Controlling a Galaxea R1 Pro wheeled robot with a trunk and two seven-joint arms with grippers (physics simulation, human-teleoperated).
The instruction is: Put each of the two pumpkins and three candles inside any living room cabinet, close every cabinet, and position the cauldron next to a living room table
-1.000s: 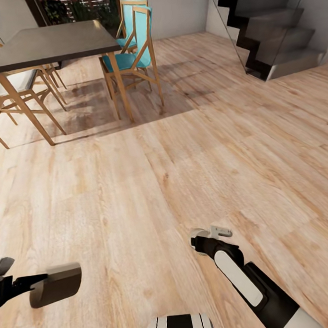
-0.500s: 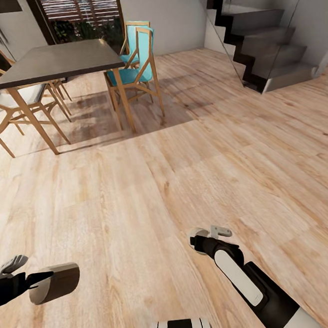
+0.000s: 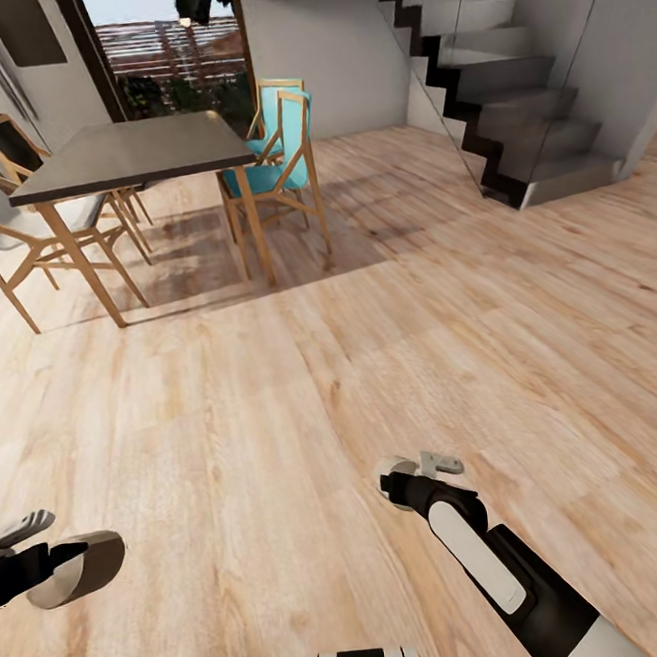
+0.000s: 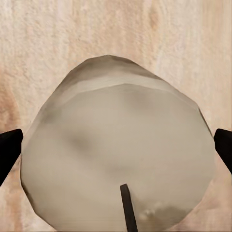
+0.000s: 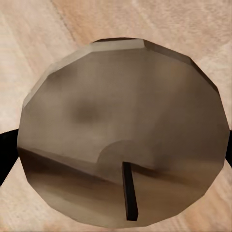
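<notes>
Each of my grippers carries a candle over the wooden floor. In the head view the left gripper [image 3: 46,575] at the lower left is shut on a stubby beige candle [image 3: 80,568] lying sideways. The left wrist view shows that candle [image 4: 116,135] end-on with its dark wick, a dark finger [image 4: 8,150] at either side. My right gripper [image 3: 408,474] points down at the lower middle. The right wrist view shows it shut on a second candle [image 5: 121,111], wick toward the camera. The pumpkins, the cabinet and the cauldron are out of view.
A dark-topped dining table [image 3: 131,152] on pale wooden legs stands at the back left, with teal chairs [image 3: 275,143] to its right and wooden chairs [image 3: 16,213] to its left. A dark staircase [image 3: 517,99] behind a glass panel rises at the back right. Wood floor [image 3: 388,323] lies between.
The whole head view has shifted, with table and stairs now lower in the picture, so the camera moved. The left gripper with its candle has slid toward the picture's left edge. The right arm holds its pose.
</notes>
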